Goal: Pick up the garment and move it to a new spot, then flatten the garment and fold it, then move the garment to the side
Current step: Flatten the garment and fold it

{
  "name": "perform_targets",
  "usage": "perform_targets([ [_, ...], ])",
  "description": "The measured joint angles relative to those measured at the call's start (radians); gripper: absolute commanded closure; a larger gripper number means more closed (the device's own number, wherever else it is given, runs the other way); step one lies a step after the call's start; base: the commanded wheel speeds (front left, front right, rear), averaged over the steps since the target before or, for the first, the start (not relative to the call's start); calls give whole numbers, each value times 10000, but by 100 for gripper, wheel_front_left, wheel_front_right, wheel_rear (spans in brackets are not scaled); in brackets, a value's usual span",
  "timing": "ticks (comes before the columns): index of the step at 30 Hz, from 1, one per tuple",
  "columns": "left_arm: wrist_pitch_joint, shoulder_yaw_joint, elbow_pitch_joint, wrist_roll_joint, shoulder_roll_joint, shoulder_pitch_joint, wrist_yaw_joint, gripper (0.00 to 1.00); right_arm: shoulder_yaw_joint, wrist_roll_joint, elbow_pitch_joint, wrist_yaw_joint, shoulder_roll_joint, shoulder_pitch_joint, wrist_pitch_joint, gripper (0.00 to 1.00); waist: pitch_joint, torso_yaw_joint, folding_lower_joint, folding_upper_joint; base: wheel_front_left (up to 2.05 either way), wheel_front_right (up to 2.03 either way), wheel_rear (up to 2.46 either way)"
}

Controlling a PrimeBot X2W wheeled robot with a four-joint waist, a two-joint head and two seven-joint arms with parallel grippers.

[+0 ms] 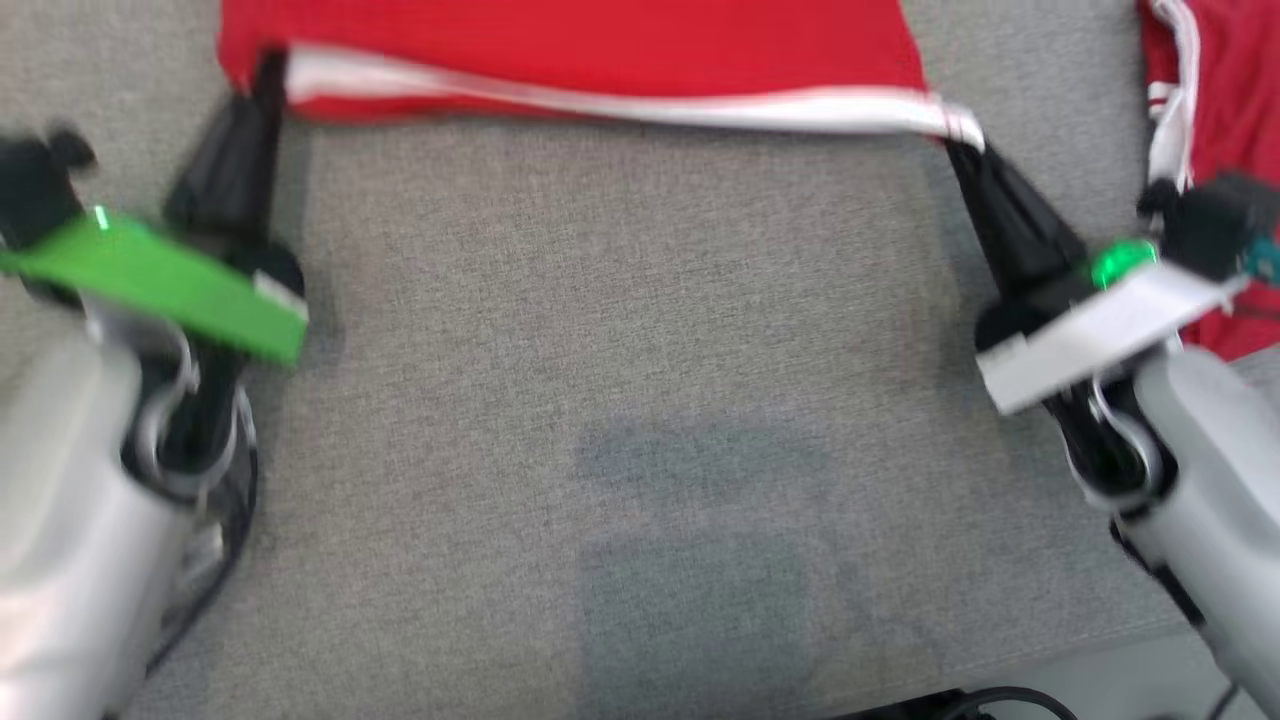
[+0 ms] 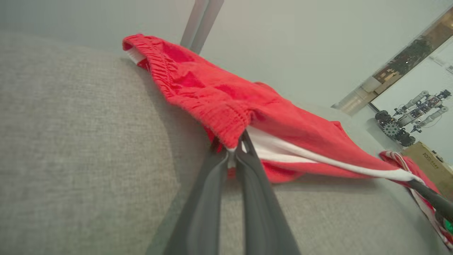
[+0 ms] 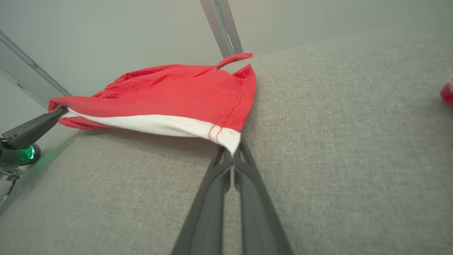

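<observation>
The garment [image 1: 600,45] is a pair of red shorts with a white stripe, stretched across the far part of the grey cushion. My left gripper [image 1: 262,85] is shut on its left corner at the elastic waistband [image 2: 226,122], where my left gripper [image 2: 233,147] pinches the cloth. My right gripper [image 1: 958,140] is shut on the white-striped hem corner at the right, and the right wrist view shows the right gripper [image 3: 233,153] closed on that white tip [image 3: 228,140]. The near edge of the garment [image 3: 170,95] hangs taut between both grippers, slightly off the cushion.
A grey fabric cushion [image 1: 620,400] spreads below both arms. Another red and white garment [image 1: 1210,110] lies at the far right. A metal pole [image 3: 221,26] stands behind the cushion. In the left wrist view a cardboard box [image 2: 430,163] and another robot [image 2: 410,117] stand far off.
</observation>
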Motion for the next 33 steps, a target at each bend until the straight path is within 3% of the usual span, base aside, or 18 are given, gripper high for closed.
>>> perform_targets([
  [3, 102, -238, -1066, -140, 558, 1963, 222, 100, -380, 6, -706, 10, -286, 1455, -4, 100, -556, -27, 0, 0, 0, 0, 0],
  [6, 121, -426, -2265, -378, 876, 4069, 1039, 100, -629, -217, -1246, 13, -516, 2916, -2, 100, -1212, -3, 0, 0, 0, 0, 0],
  [9, 125, -704, -3469, -529, 947, 6185, 2144, 100, -972, -497, -1737, 13, -788, 4488, -2, 100, -1913, 79, 0, 0, 0, 0, 0],
  [14, 15, -934, -5405, -1402, 612, 8919, 3521, 100, -2167, -516, -2907, 21, -855, 7736, -2, 100, -2918, 313, -1, 0, 0, 0, 0],
  [18, 113, -1198, -6654, -1902, 328, 9815, 3942, 100, -3191, -420, -4031, 12, -817, 9377, 35, 100, -3410, 685, -1, 0, 0, 0, 0],
  [21, 130, -1047, -7333, -2259, 77, 9795, 3910, 100, -3812, -320, -4767, 10, -872, 9244, 453, 100, -3584, 1020, -1, 0, 0, 0, 0],
  [25, 428, -640, -7440, -2479, -17, 8900, 4015, 100, -3641, -207, -4916, 10, -943, 7393, 1490, 100, -3469, 1337, -1, 0, 0, 0, 0],
  [30, 1166, -447, -6709, -2755, -499, 6844, 4272, 100, -2592, 15, -3791, -2, -748, 4242, 2437, 100, -2855, 1596, -1, 0, 0, 0, 0],
  [33, 1570, -552, -5756, -2767, -1076, 5423, 4362, 100, -2090, 165, -2587, -2, -585, 2392, 2706, 100, -2405, 1778, 0, 0, 0, 0, 0],
])
